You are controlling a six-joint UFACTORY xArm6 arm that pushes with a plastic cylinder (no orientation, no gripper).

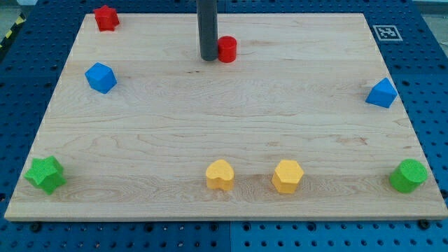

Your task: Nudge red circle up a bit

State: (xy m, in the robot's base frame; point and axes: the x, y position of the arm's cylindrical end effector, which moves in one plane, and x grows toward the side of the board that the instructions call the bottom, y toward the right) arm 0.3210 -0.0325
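The red circle (227, 49) is a small red cylinder near the top middle of the wooden board (224, 133). My dark rod comes down from the view's top, and my tip (208, 57) rests on the board just left of the red circle, touching or nearly touching its left side. The red circle's left edge is just beside the rod.
A red star-like block (106, 17) sits at the top left. A blue block (101, 77) lies at the left, a blue block (382, 93) at the right. A green star (45, 173), yellow heart (220, 175), yellow hexagon (288, 175) and green circle (409, 175) line the bottom.
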